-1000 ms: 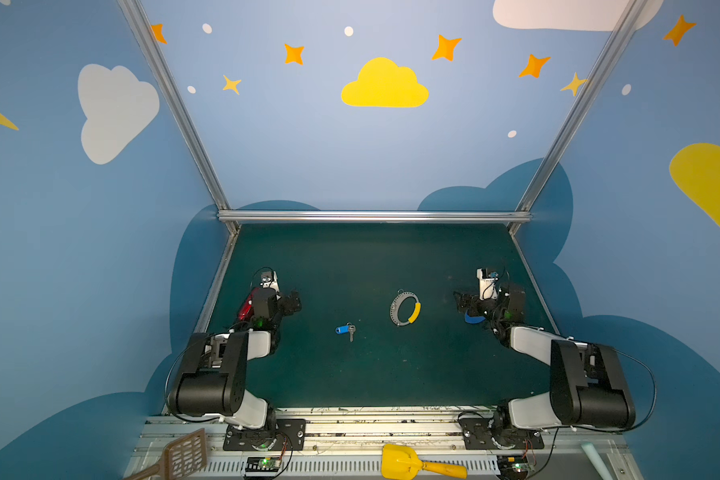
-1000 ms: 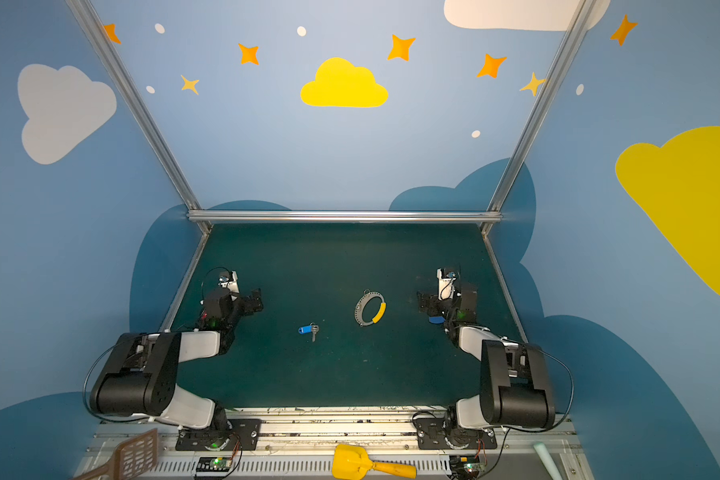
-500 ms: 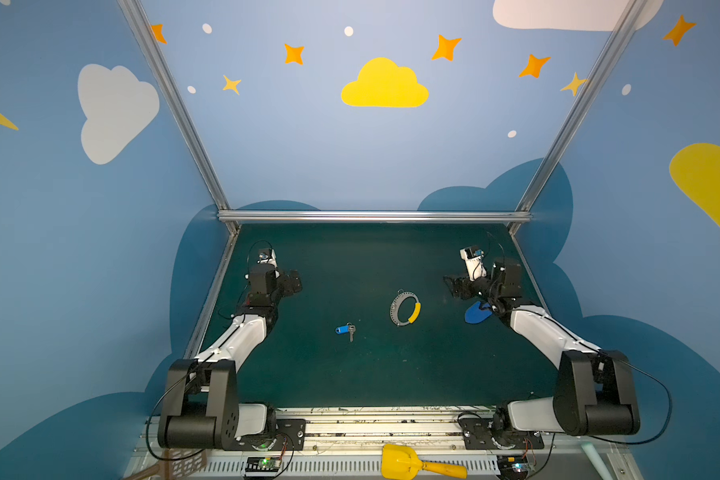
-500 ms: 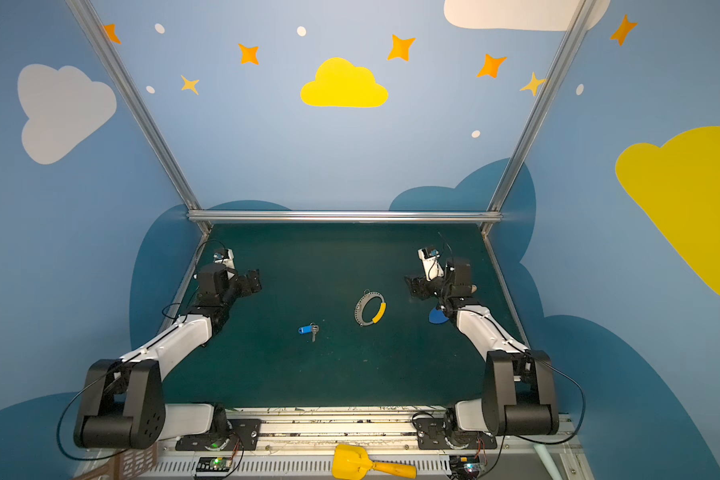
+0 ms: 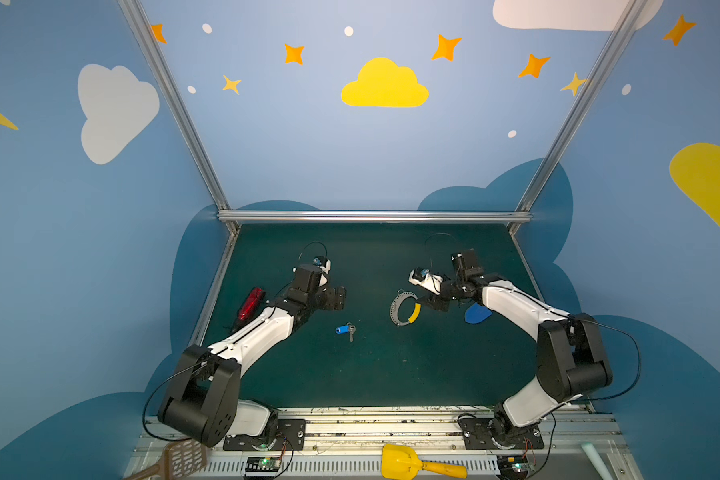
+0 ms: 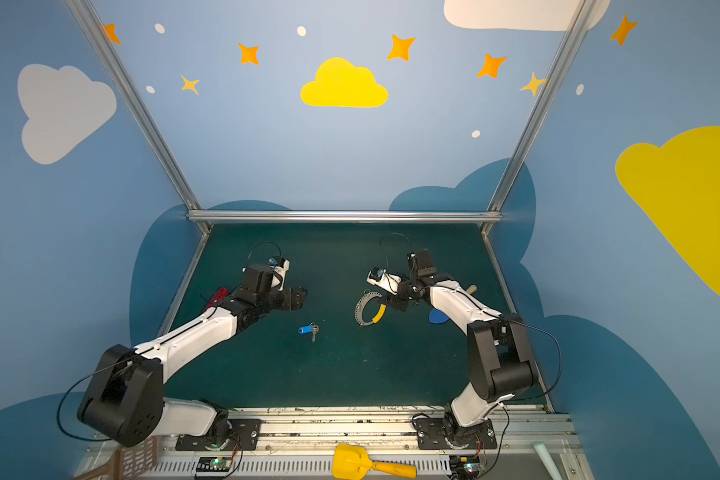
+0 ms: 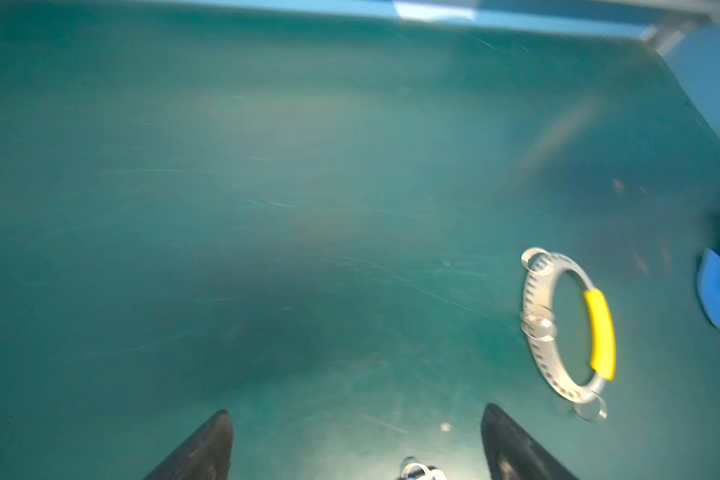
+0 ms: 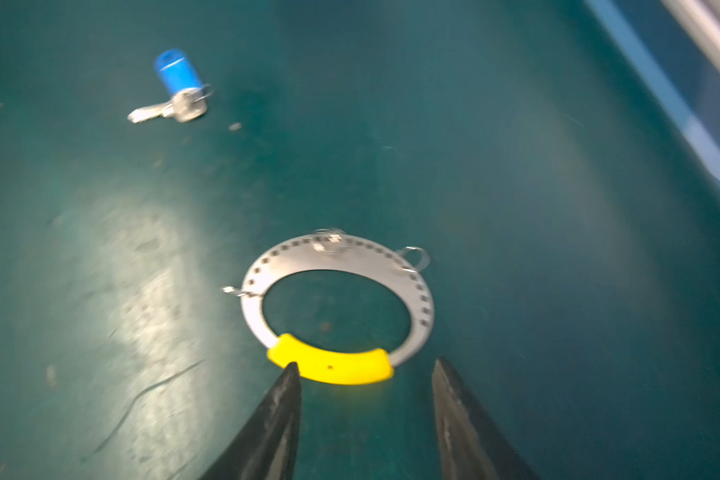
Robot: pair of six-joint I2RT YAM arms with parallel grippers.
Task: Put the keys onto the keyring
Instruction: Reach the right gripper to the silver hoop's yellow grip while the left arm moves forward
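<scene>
The left gripper [image 5: 336,298] holds its jaws wide apart, empty. The keys [image 5: 346,330] lie on open mat [image 5: 391,374] near it, clear of all edges. The keyring [image 5: 404,308] lies flat to their right. The right gripper [image 5: 429,301], jaws part-open and empty, fronts its yellow sleeve [image 8: 331,365].

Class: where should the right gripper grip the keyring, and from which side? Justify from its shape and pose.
The yellow sleeve, from its outer edge, which faces the right gripper. The keyring lies flat; the sleeve looks thicker than the thin metal and carries no small rings.
</scene>
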